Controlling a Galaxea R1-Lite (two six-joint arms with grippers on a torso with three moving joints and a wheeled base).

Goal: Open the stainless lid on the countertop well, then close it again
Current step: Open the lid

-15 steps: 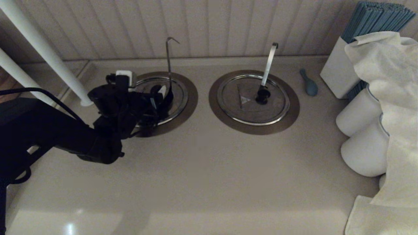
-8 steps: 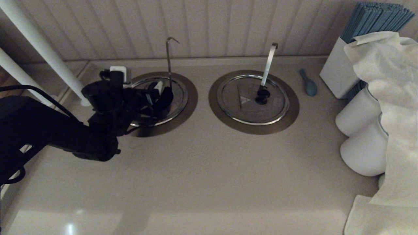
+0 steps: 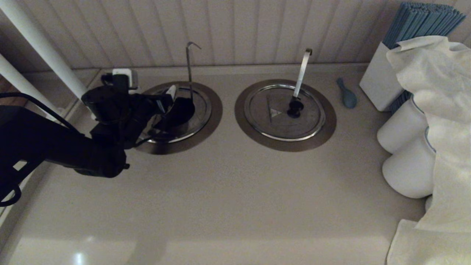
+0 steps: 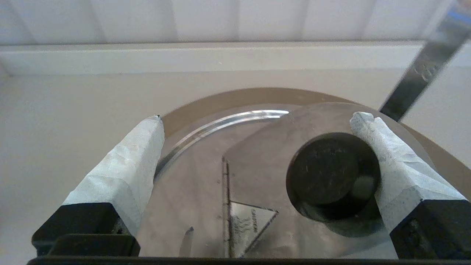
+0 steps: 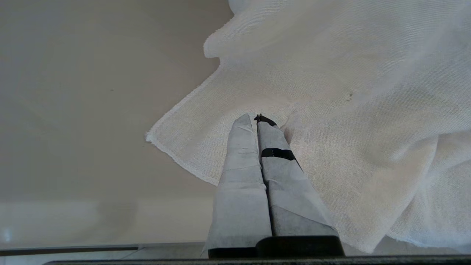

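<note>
The stainless lid [image 3: 198, 110] lies with its flap raised on the countertop well, whose brownish flange [image 3: 216, 110] rings it. The slim hook-tipped handle [image 3: 188, 70] stands upright at its far side. My left gripper [image 3: 167, 106] hovers low over the lid's left half, open. In the left wrist view the lid [image 4: 220, 162] fills the space between the taped fingers [image 4: 132, 165]. The black knob [image 4: 331, 173] sits just inside the right finger, and the other finger is far from it. The triangle mark [image 4: 250, 221] is near the camera. My left gripper [image 4: 257, 117] holds nothing. My right gripper [image 5: 256, 118] is shut on nothing, before a white cloth [image 5: 349, 110].
The twin lid [image 3: 272, 125] with a broad pale slanted handle [image 3: 302, 71] sits to the right. Farther right are a blue spoon [image 3: 347, 96], a white box of blue sticks [image 3: 381, 82], white jars [image 3: 404, 129] and draped cloth [image 3: 441, 110]. White posts [image 3: 48, 55] stand at the left, and the panelled wall is close behind.
My left arm has drawn back to the left and a little toward the wall, so the gripper now covers less of the lid. The lid's flap is tilted up off the well.
</note>
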